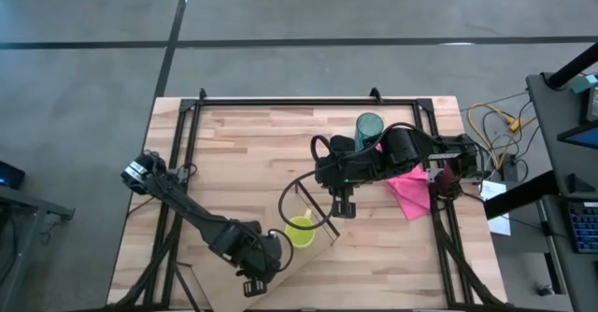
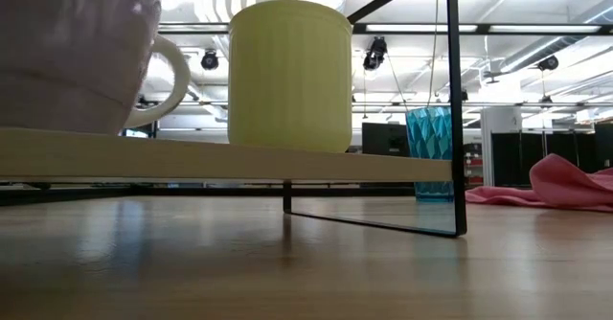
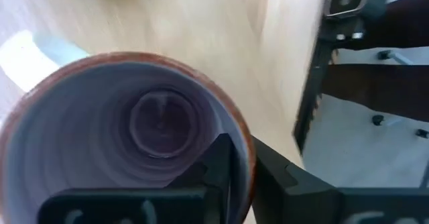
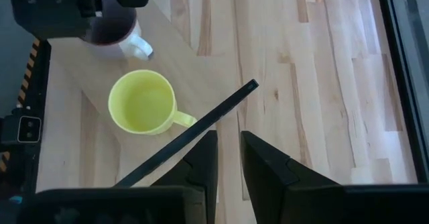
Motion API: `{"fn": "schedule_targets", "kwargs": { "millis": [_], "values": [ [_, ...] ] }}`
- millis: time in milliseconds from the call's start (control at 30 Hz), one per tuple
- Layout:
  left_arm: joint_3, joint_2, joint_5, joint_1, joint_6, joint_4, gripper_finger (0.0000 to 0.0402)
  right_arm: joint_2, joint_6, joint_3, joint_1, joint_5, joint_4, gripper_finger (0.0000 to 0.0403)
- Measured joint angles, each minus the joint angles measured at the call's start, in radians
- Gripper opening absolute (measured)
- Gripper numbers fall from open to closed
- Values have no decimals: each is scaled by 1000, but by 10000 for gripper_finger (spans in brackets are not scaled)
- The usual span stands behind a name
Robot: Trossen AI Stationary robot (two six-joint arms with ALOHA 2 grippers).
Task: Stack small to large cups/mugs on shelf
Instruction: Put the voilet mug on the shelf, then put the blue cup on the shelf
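The yellow mug [image 1: 300, 231] is standing upright on the shelf [image 4: 87, 83], a light-wood board raised above the table [image 1: 234, 153] near its front edge, with a thin dark metal frame [image 1: 308, 205] rising at the board's right end. In the low view we are seeing the yellow mug [image 2: 290, 76] on the board with its rim up. Just left of it in that view, the purple cup [image 2: 77, 52] is also sitting on the shelf, and it is showing a pale handle.

The left gripper [image 3: 238, 177] is gripping the purple cup [image 3: 134, 130] at its rim: one finger is sitting inside the wall, the other outside. In the high view this gripper [image 1: 254, 284] is at the near edge of the table.

The teal tumbler [image 1: 369, 125] is standing off the shelf, farther back and to the right, close to the pink cloth [image 1: 411, 189].

The right gripper [image 4: 228, 163] is hovering above the table just right of the frame, its fingers set narrowly apart and holding nothing.
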Motion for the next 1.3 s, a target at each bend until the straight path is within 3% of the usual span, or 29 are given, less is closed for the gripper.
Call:
{"fn": "schedule_targets", "kwargs": {
  "millis": [300, 600, 1300],
  "values": [
    [-3, 2, 5, 0, -79, 3, 78, 0, 0, 0, 0, 0, -1, 58],
    [-1, 1, 81, 0, -81, 109, 82, 0, -15, 0, 0, 0, -3, 59],
    [1, -77, 94, 10, -173, 100, 81, 0, -26, 0, 0, -1, -4, 59]
  ]
}}
